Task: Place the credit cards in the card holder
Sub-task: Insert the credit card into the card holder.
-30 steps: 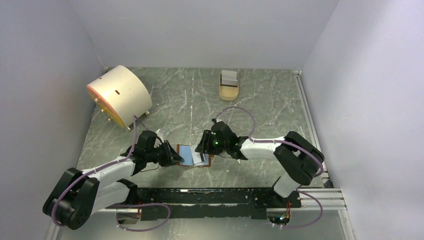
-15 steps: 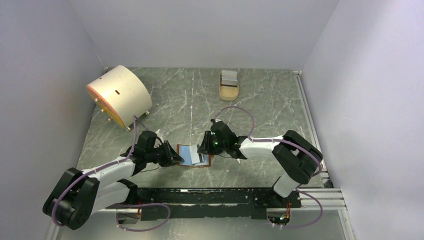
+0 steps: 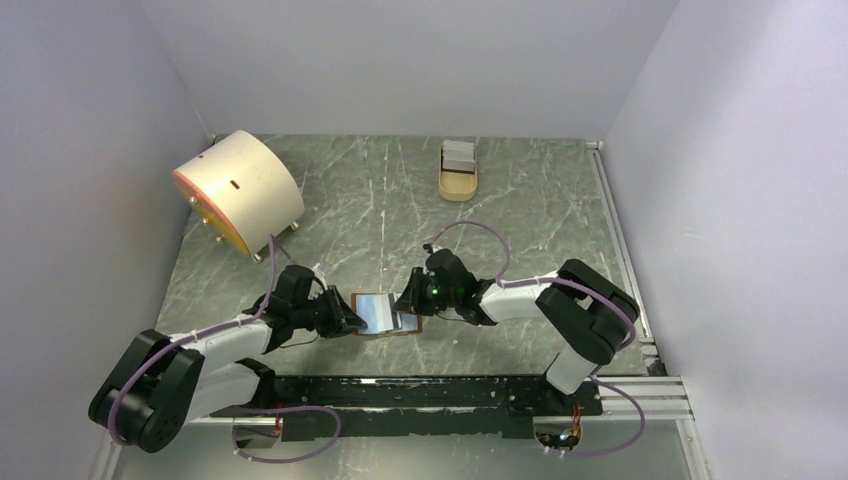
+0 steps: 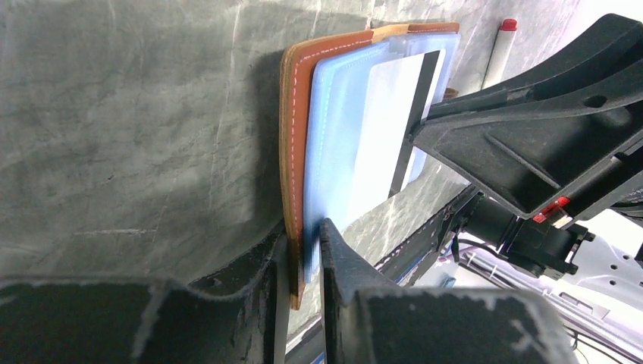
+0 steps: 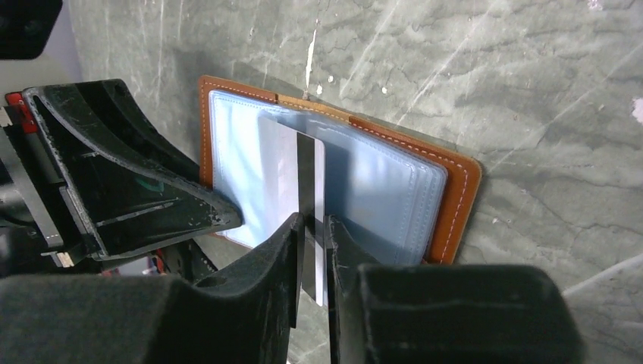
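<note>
The card holder (image 3: 372, 312) lies open near the front middle of the table, brown outside and light blue inside (image 5: 394, 189). My left gripper (image 3: 349, 318) is shut on its left edge, pinching the brown cover and blue lining (image 4: 305, 235). A white credit card (image 5: 286, 163) with a black stripe rests across the blue inside (image 4: 383, 144). My right gripper (image 3: 405, 303) comes in from the right, its jaws closed on that card's near edge (image 5: 315, 227). More pale credit cards (image 3: 458, 153) sit in the tan tray at the back.
A tan oval tray (image 3: 458, 184) stands at the back middle. A big cream drum (image 3: 238, 188) lies at the back left. A thin white stick with a red tip (image 4: 500, 45) lies just past the card holder. A metal rail (image 3: 620, 395) runs along the front.
The right gripper's jaws have narrowed onto the card, and it has shifted slightly toward the front. The card now sits further over the blue inside. The left gripper keeps its hold.
</note>
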You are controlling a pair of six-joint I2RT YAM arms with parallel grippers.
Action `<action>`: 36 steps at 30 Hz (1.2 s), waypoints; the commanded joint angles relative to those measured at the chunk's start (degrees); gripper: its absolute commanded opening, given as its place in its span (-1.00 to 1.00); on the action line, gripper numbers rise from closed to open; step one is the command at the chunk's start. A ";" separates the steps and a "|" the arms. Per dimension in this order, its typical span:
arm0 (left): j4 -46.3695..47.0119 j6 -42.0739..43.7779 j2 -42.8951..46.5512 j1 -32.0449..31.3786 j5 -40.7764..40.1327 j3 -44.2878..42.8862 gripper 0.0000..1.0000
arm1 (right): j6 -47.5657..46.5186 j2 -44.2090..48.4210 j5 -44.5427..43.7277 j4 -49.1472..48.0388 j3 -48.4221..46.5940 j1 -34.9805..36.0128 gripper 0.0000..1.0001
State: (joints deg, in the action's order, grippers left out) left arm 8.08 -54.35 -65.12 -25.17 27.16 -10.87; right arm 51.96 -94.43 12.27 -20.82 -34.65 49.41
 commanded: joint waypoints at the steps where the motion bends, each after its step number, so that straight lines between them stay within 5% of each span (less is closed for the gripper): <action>1: 1.98 -0.08 1.22 0.44 0.55 0.91 -0.53 | 3.02 -1.20 0.21 -0.10 2.57 0.19 -0.58; 23: 11.80 -1.91 1.59 0.39 6.00 3.93 -0.36 | 7.02 -5.25 -0.18 -7.09 0.66 3.05 -0.61; 36: 11.38 -1.14 -0.58 0.43 5.89 2.91 -0.69 | 0.39 -0.59 -6.68 5.76 -2.17 3.40 -0.11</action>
State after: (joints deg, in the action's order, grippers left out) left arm 19.09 -56.49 -66.63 -25.17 32.69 -7.11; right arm 55.81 -97.14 10.52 -22.83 -37.08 52.80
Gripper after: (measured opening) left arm 0.155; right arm 0.432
